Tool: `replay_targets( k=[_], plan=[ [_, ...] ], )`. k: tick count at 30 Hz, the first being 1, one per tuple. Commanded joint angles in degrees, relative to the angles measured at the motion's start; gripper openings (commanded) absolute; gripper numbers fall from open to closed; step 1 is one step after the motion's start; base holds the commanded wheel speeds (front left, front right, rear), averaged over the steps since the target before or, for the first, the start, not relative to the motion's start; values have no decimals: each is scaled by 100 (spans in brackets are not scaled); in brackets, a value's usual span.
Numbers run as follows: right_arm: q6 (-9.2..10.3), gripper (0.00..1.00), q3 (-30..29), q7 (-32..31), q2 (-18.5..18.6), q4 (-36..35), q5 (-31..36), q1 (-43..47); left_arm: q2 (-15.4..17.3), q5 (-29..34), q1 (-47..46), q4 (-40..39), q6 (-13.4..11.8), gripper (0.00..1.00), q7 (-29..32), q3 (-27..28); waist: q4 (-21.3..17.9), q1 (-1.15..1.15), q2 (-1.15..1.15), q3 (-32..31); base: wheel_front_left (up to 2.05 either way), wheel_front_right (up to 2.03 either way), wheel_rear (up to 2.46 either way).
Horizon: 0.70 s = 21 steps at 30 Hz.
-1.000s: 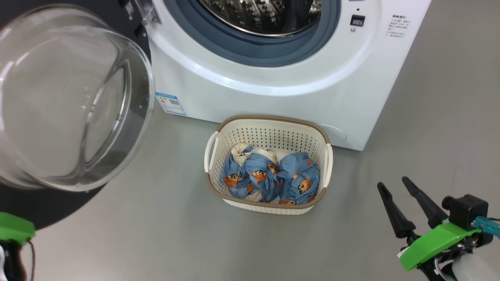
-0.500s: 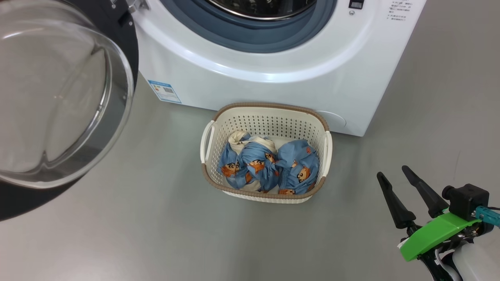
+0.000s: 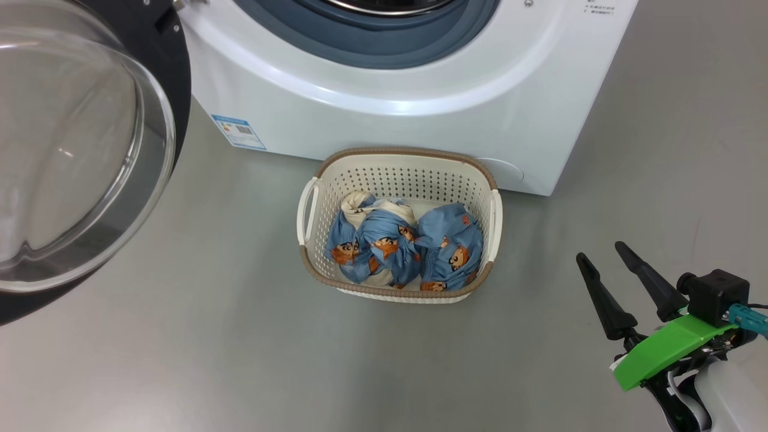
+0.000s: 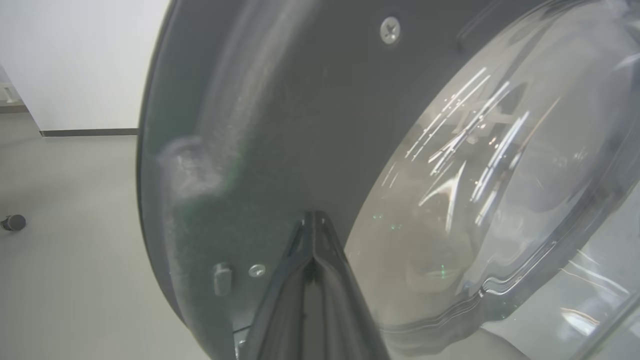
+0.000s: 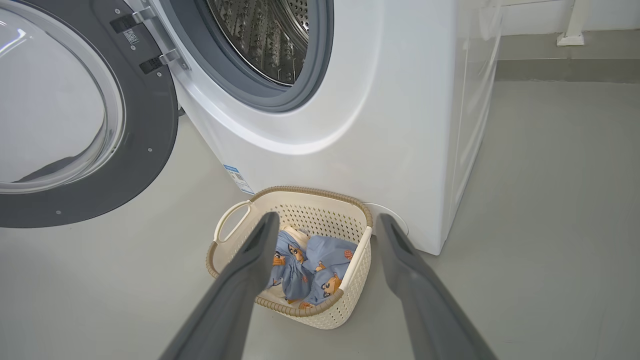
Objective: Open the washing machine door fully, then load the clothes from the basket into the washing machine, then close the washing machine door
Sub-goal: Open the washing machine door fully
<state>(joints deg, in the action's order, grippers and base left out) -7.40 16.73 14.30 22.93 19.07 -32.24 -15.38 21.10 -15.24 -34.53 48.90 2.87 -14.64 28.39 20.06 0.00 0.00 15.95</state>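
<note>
My left claw [image 4: 313, 216] is shut tight close before the swung-open door [image 4: 280, 125], my right claw [image 3: 600, 251] stands wide and empty near the basket [image 3: 408, 153] of clothes [image 3: 402, 246] fronting the washer [image 3: 390, 129].

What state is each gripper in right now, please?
Left gripper: closed, fingers together, holding nothing, tips close to the washing machine door.
Right gripper: open, holding nothing.

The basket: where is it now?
Head view, centre: the basket stands on the floor just before the washing machine, the open washing machine door to its left.
</note>
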Motion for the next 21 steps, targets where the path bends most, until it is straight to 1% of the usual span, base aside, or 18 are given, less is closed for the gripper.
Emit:
replay_targets(
  k=[1, 4, 7, 10, 13, 17, 19, 20, 21],
  plan=[
    [-9, 100, 144, 70, 57, -99, 41, -65, 477, 101, -133, -46, 40, 0, -36, 209, -10, 0, 0, -43, 0, 0, 0],
    [-9, 100, 158, 70, 36, -79, 28, -45, 457, 126, -162, 14, 168, 0, -36, 300, -14, 0, 0, -116, 0, 0, 0],
    [-9, 100, 165, 70, 5, -64, 13, -8, 355, 123, -111, -9, 298, 0, -36, 378, -13, 0, 0, -207, 0, 0, 0],
    [-9, 100, 162, 70, -28, -54, -4, 41, 155, 19, -5, -137, 406, 0, -36, 441, -2, 0, 0, -311, 0, 0, 0],
    [-9, 100, 157, 70, -60, -54, -17, 88, -46, -114, 190, -372, 451, 0, -36, 454, 9, 0, 0, -412, 0, 0, 0],
    [-9, 100, 153, 70, -98, -60, -31, 155, -261, -393, 604, -894, 458, 0, -36, 107, 16, 0, 0, -522, 0, 0, 0],
    [-9, 100, 150, 70, -102, -67, -31, 164, -294, -467, 723, -1035, 459, 0, -36, 20, 17, 0, 0, -537, 0, 0, 0],
    [-9, 100, 146, 70, -104, -71, -33, 172, -327, -537, 838, -1191, 459, 3, -36, -53, 17, 0, 0, -553, 0, 0, 0],
    [-9, 100, 141, 70, -106, -74, -35, 177, -364, -608, 955, -1342, 460, 9, -36, -134, 15, 0, 0, -566, 0, 0, 0]
  ],
)
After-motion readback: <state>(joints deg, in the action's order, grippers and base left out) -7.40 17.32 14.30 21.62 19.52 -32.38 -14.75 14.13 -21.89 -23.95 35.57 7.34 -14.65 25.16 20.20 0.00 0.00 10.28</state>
